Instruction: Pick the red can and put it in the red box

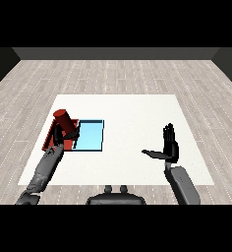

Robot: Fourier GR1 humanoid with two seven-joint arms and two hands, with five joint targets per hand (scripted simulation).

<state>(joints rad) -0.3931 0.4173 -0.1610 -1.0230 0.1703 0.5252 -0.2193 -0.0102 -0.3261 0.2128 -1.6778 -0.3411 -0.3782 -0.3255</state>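
In the head view, the left hand (69,134) curls round the red can (64,120), holding it tilted over the red tray (49,134), which lies beside the light blue tray (90,135). Whether the can touches the tray is unclear. The right hand (170,145) hangs above the white table (137,113) well apart, fingers straight, thumb spread.

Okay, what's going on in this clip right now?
The robot's left hand is curled round the red can and holds it over the red tray, tilted rather than upright. Whether the can touches the tray cannot be told. The light blue tray lies right beside the red one. The right hand is open, fingers straight, over the white table, holding nothing.
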